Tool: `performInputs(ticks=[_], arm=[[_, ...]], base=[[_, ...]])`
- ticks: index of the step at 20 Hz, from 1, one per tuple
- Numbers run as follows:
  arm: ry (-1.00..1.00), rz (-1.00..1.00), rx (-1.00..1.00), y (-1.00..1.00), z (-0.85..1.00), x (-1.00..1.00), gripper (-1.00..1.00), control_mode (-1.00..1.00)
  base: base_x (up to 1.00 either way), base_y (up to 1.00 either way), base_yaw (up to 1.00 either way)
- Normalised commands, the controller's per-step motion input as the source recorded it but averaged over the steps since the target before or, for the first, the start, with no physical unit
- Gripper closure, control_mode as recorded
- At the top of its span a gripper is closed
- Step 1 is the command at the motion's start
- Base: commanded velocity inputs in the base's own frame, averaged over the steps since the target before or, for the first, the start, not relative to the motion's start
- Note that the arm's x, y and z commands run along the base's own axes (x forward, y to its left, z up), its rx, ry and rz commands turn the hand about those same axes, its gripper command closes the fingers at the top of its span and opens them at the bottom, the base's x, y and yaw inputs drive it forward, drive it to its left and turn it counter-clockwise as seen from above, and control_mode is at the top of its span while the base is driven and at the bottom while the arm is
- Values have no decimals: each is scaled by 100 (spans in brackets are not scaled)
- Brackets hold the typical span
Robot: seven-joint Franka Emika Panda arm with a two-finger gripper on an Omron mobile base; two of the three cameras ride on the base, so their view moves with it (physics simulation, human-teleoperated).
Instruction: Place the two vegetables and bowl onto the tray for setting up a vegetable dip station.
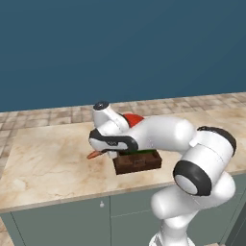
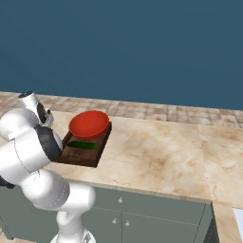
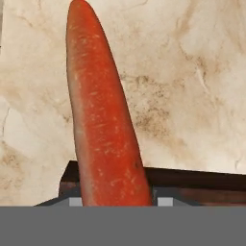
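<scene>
1. While the gripper [image 3: 115,202] clenches the carrot [image 3: 103,110], its tip juts over the marble bench [image 1: 48,163] beside the tray [image 2: 78,154], near the front edge.
2. On the tray sit the bowl [image 2: 88,123] and cucumber [image 2: 83,145].
3. No readable writing anywhere.

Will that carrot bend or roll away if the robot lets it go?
The carrot looks stiff: it juts straight out from the pincer without drooping. Its round, tapered shape would probably roll in a curve on the smooth counter.
</scene>
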Motion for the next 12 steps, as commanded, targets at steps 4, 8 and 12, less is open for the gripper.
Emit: performInputs(ticks=[4, 8, 12], arm=[[-5, -21, 0, -52, -4, -33, 100, -100], [0, -16, 0, -73, 6, -6, 100, -100], [-4, -10, 1, -71, -6, -14, 100, -100]], base=[[0, 0, 0], [0, 0, 0], [0, 0, 0]])
